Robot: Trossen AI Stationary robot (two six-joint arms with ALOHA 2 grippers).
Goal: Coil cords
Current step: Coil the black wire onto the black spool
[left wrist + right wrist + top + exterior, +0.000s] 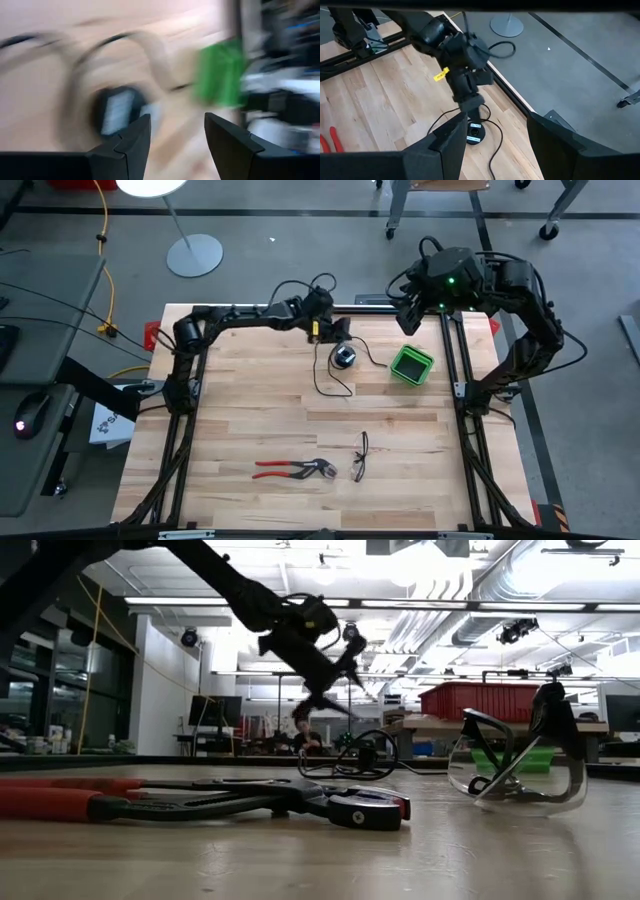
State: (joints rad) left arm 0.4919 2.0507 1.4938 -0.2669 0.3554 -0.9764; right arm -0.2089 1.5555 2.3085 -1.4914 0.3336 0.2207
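On the pale wooden bench (pixel 250 400), the small round black reel (pixel 343 357) with its thin black cord (pixel 330 389) trailing loose lies near the green square box (pixel 411 365), the left end effector (pixel 337 332) hovering spread just above it, the right end effector (pixel 407 315) spread, raised at the far edge.

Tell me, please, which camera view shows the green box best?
The high view shows it best: the whole green box is seen from above on the table, right of the reel. The left wrist view shows only a green blur, the low view only a green strip behind the glasses, the right wrist view nothing.
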